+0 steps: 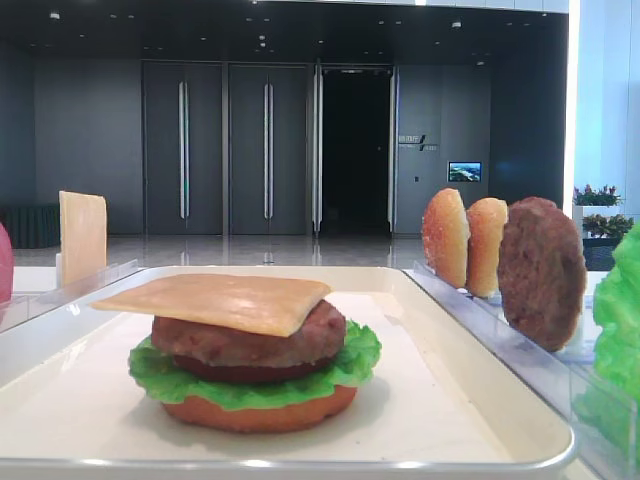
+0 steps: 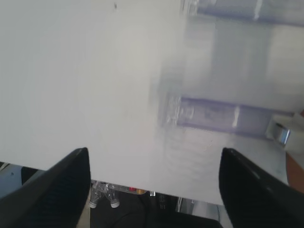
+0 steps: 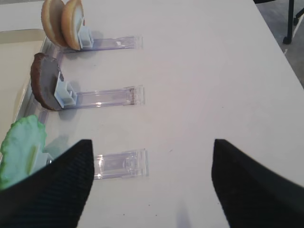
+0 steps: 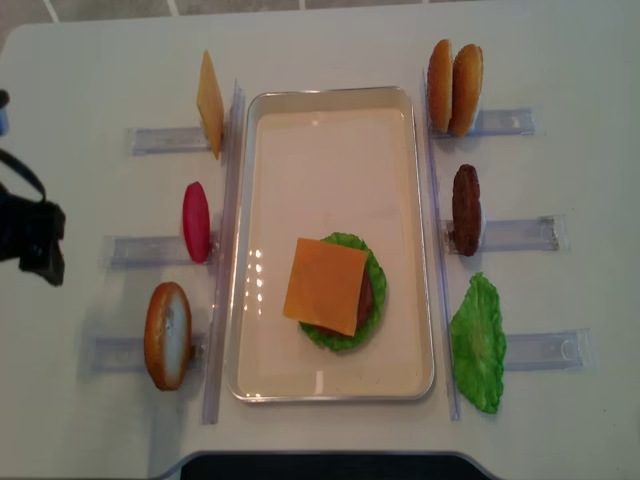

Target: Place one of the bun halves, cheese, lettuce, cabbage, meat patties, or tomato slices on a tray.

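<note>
On the white tray (image 4: 330,100) stands a stack: a bun half (image 1: 260,412) at the bottom, then lettuce (image 1: 160,375), a meat patty (image 1: 250,340) and a cheese slice (image 4: 326,285) on top. My left gripper (image 2: 154,190) is open and empty over bare table near its edge. Its arm (image 4: 35,240) is far left of the tray. My right gripper (image 3: 152,185) is open and empty over the table, right of the racks holding lettuce (image 3: 21,147), a patty (image 3: 45,88) and two bun halves (image 3: 61,21).
Clear racks line both sides of the tray. The left ones hold an upright cheese slice (image 4: 209,103), a red tomato slice (image 4: 196,222) and a bun half (image 4: 167,334). Empty rack ends (image 3: 121,164) lie under my right gripper.
</note>
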